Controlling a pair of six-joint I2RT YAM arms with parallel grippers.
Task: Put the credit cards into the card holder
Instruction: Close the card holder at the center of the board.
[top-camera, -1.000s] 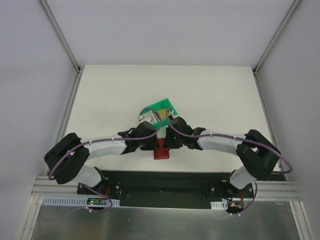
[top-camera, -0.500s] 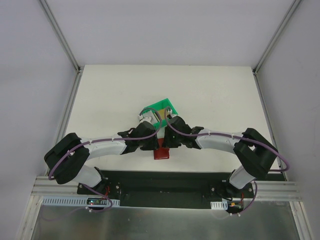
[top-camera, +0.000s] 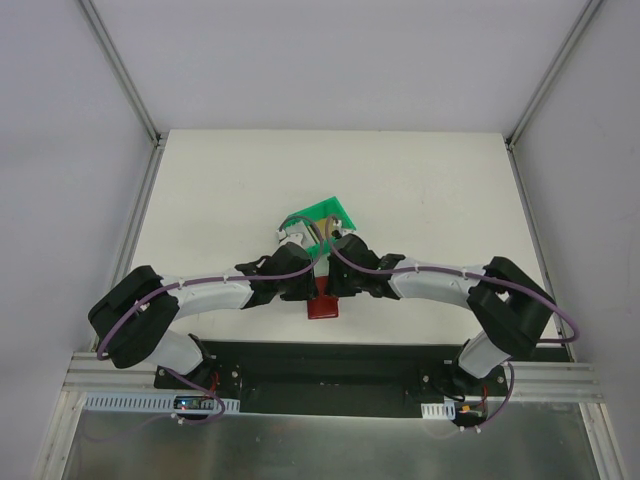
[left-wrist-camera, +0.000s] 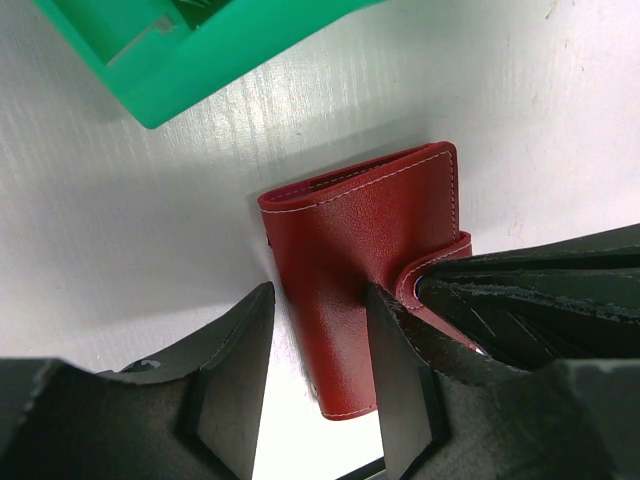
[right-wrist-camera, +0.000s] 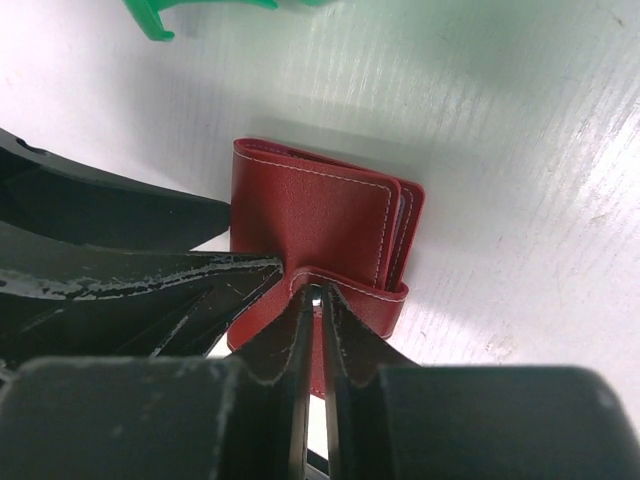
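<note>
R gripper (right-wrist-camera: 315, 292) pinching snap tab (right-wrist-camera: 370, 300), jaws near-closed.
L gripper (left-wrist-camera: 318, 295) astride card holder (left-wrist-camera: 360, 230), jaws part-spread; grip unclear.

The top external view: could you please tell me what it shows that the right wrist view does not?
Only top external shows the left arm, the right arm and most of the green bin. Only the right wrist shows the right gripper pinching the snap tab of the closed card holder. Both show the card holder, some bin and the white table.

Robot lab cell, white table (top-camera: 420, 190), plain walls (top-camera: 330, 60), aluminium framing (top-camera: 118, 68)
</note>
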